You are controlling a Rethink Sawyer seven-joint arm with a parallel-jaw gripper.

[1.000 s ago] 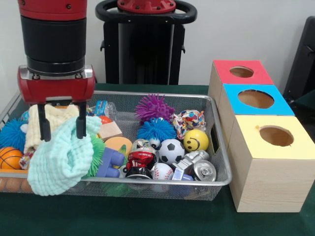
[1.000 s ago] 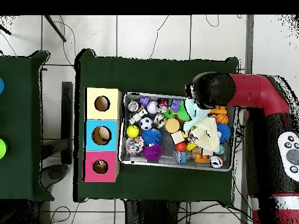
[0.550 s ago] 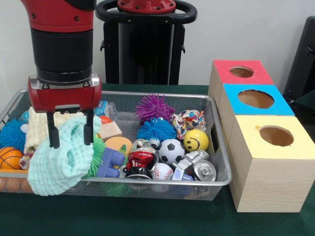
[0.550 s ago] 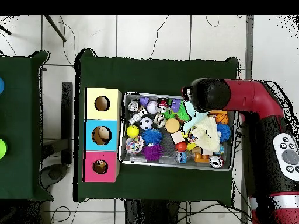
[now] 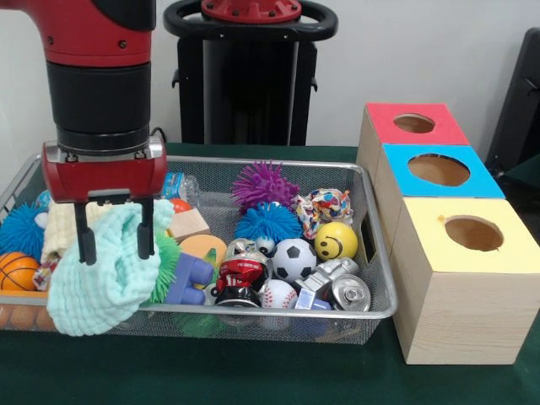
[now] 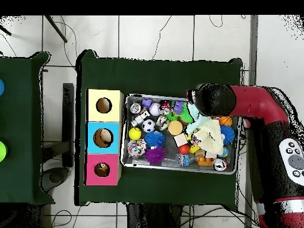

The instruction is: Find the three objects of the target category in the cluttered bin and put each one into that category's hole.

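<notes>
My gripper (image 5: 115,245) hangs over the left end of the wire mesh bin (image 5: 253,314), open over a mint green cloth (image 5: 105,283). The cloth bunches beneath the fingers and droops in front of the bin's near rim. In the overhead view the arm's head (image 6: 214,100) hides the gripper, and the mint cloth (image 6: 199,126) shows beside it. A cream cloth (image 5: 61,224) lies behind it. Three wooden boxes stand at the right, each with a round hole: red (image 5: 413,124), blue (image 5: 439,171) and yellow (image 5: 472,234).
The bin holds a soccer ball (image 5: 293,258), a baseball (image 5: 277,294), a yellow smiley ball (image 5: 336,241), a small basketball (image 5: 17,270), spiky purple (image 5: 264,183) and blue (image 5: 267,222) balls, crushed cans (image 5: 348,292), blocks and a knotted rope toy (image 5: 321,207).
The gripper has shifted a little to the left and slightly down. The things in the bin have not moved.
</notes>
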